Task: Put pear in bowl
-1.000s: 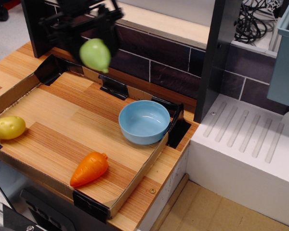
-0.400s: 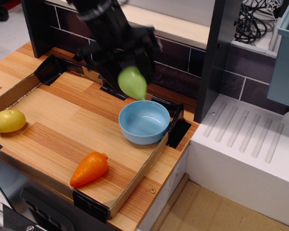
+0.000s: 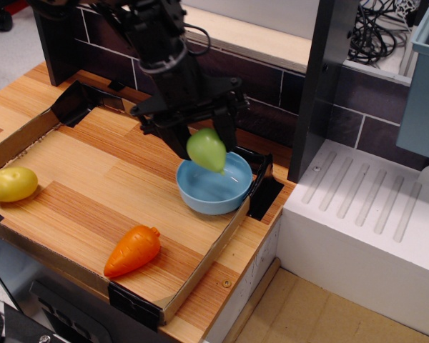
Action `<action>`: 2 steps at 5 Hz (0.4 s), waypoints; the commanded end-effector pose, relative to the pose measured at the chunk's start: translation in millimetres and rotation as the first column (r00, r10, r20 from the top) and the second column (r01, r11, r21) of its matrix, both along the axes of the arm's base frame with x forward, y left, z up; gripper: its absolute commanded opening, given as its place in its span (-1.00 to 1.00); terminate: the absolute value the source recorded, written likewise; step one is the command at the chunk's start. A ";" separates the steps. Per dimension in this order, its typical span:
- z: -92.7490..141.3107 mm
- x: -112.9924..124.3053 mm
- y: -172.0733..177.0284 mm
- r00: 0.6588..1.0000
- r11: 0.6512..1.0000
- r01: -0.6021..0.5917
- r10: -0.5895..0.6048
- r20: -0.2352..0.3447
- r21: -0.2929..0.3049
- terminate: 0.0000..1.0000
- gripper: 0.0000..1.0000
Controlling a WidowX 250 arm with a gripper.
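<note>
My jaws pinch 1 pear [image 3: 206, 149] over 1 bowl [image 3: 214, 181]; beside the bowl lie 1 carrot [image 3: 133, 251], 1 yellow fruit [image 3: 14, 184].

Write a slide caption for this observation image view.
Claw holds the green pear just above the blue bowl; carrot and yellow fruit lie nearby.

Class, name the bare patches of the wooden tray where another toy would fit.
Free: the wide middle between yellow fruit, carrot and bowl; also the back left corner. Crowded: around the bowl, where the gripper holds the pear.
</note>
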State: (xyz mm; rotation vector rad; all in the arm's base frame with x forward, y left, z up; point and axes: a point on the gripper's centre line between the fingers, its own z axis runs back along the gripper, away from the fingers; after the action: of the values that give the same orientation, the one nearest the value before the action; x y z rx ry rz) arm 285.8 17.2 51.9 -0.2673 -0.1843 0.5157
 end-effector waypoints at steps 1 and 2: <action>29.2 -5.0 11.1 1.000 0.998 0.005 -0.007 -0.028 -0.056 -1.00 1.00; 58.6 -6.7 16.5 0.998 0.996 0.034 -0.038 -0.040 -0.086 -1.00 1.00</action>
State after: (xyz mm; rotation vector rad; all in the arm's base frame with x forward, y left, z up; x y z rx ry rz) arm 276.4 26.6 95.2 -0.3492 -0.0599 0.5072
